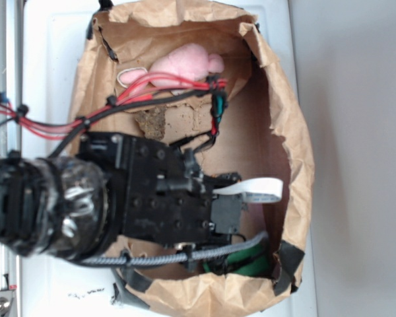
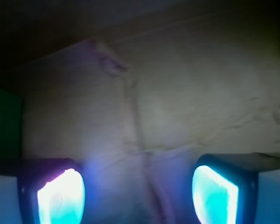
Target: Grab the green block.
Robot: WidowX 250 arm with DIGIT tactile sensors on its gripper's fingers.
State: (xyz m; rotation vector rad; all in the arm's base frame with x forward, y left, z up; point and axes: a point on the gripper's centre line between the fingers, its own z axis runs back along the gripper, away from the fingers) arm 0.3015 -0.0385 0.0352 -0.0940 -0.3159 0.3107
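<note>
Looking down from the exterior view, we see the black robot arm [image 1: 119,198] reaching into a crumpled brown paper bag [image 1: 297,152] that lies open on a white surface [image 1: 53,46]. We take the bag as our landmark: at its far end, by the upper rim, rests a soft pink plush toy [image 1: 188,63], and red and black cables [image 1: 145,92] run across the opening just below it. Near the bag's lower rim, under a grey braided cable [image 1: 204,254], something green shows, but we cannot tell whether it is the block or a cable sleeve. In the wrist view, the gripper [image 2: 137,193] stands with its two glowing fingertips [image 2: 60,198] set wide apart, nothing between them, only the creased paper floor of the bag. The bright green flat block [image 2: 4,123] appears at the left edge of that view, beyond the left fingertip and clear of it, lying against the bag's shadowed wall.
</note>
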